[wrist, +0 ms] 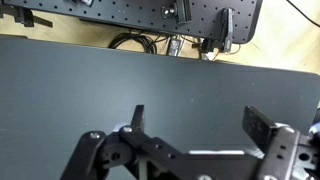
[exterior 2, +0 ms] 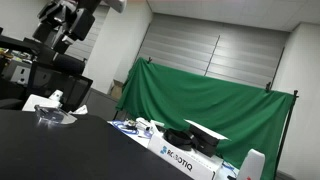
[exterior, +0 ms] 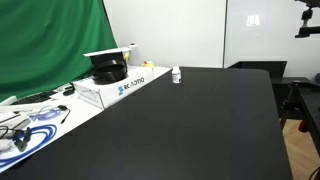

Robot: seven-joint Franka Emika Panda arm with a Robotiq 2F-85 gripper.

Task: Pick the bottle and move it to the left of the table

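The small white bottle [exterior: 177, 75] with a dark label band stands upright on the black table [exterior: 200, 130], just right of the white box. In an exterior view it shows as a white shape at the bottom right [exterior 2: 253, 165]. In the wrist view my gripper [wrist: 197, 115] is open and empty, high above bare black tabletop [wrist: 100, 70]; the bottle is not in that view. The dark arm shows at the top left of an exterior view [exterior 2: 62, 22], far from the bottle.
A white cardboard box with blue lettering [exterior: 125, 85] holds a black object at the table's far side. A green curtain [exterior: 50, 40] hangs behind it. A white side surface with cables [exterior: 30, 125] adjoins the table. A perforated board [wrist: 150, 12] lies past the table edge.
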